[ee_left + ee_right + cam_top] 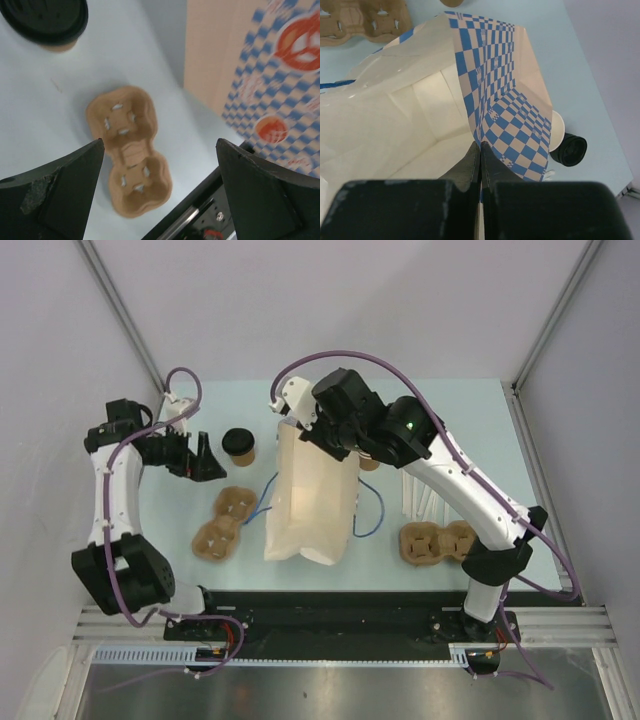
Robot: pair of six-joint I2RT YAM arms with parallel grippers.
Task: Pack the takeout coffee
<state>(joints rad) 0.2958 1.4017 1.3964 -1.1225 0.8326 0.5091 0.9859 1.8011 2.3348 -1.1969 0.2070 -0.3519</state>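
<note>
The takeout coffee [239,446], a tan cup with a black lid, stands upright on the table left of the paper bag [310,495]. My left gripper [206,461] hovers open just left of the cup and does not touch it. In the left wrist view the coffee [47,22] sits at the top left, beyond the open left gripper [160,170]. My right gripper [480,145] is shut on the bag's [395,115] far rim and holds its mouth up. A black round lid [568,149] shows past the bag's checkered wall; I cannot tell whose it is.
A two-cup pulp carrier [225,523] lies left of the bag, under my left gripper, and another carrier [438,542] lies on the right. White straws [420,498] lie by the right arm. A tan cup [368,462] is half hidden behind that arm.
</note>
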